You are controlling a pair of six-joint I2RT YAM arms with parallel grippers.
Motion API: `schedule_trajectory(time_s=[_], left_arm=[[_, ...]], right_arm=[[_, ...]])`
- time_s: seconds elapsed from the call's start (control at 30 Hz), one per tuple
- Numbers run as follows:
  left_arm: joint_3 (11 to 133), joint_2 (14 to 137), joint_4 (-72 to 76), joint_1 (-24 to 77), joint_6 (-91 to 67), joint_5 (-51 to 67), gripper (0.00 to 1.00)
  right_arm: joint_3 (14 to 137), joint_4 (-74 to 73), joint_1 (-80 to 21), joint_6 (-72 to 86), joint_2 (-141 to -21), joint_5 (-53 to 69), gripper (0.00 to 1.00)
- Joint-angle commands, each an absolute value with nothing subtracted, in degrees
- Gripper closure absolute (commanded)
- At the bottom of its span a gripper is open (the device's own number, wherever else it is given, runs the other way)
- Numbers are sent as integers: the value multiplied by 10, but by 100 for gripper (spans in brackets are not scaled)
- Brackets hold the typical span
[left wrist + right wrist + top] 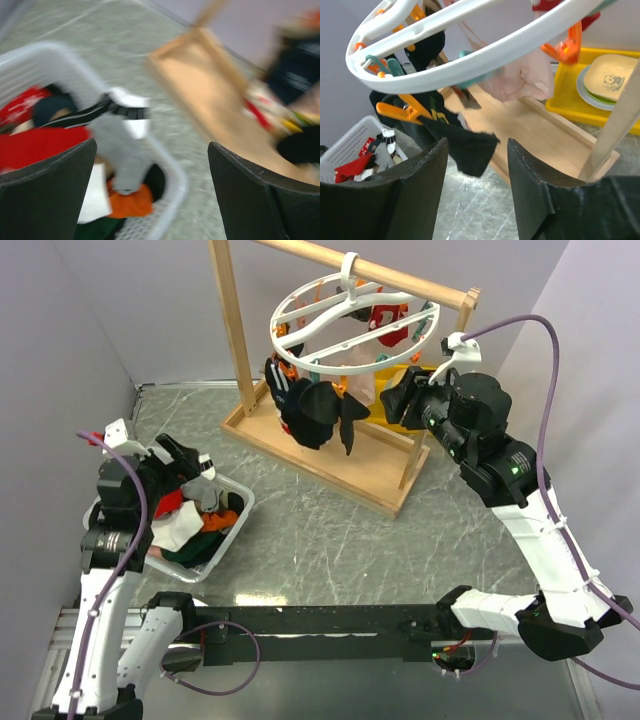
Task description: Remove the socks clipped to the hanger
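Left gripper (151,145): gapes wide, empty, above basket (235,515) of loose socks (185,520), as for dropping. Right gripper (477,142): part-open, grips nothing, aimed at black sock (310,410) clipped on hanger (470,62), rack-hung (232,330).

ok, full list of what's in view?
hanger: one, white ring, hooked on the rack's top bar
rack: one, wooden, far side of the table
clips: several, orange and teal, hanging from the hanger
clipped socks: several, mostly black, one pale pink, under the hanger
basket: one, white, left side of the table
loose socks: a heap, red, grey, orange, white, in the basket
tray: one, yellow, behind the rack
dishes: a stack, cream on top, on the tray
table: one, grey marbled
left arm: jaws open over the basket
right arm: jaws open below the hanger, by a black sock
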State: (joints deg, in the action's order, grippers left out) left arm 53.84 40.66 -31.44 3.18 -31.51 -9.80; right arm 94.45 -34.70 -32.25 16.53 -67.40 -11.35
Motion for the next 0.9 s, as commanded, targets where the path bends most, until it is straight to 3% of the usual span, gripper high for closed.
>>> schedule_trajectory(time_s=[0.0, 0.2, 0.3, 0.6, 0.87], left_arm=[[555, 380, -223, 32, -294, 111, 1], [553, 382, -136, 39, -329, 275, 2], [540, 388, -74, 65, -361, 296, 3], [553, 468, 13, 291, -371, 168, 6], [611, 579, 36, 387, -318, 84, 16]], right_arm=[[944, -346, -318, 171, -653, -102, 40], [947, -349, -319, 177, -653, -68, 39], [946, -349, -319, 180, -655, -54, 39], [925, -325, -318, 171, -650, -26, 33], [940, -332, -319, 171, -657, -22, 31]])
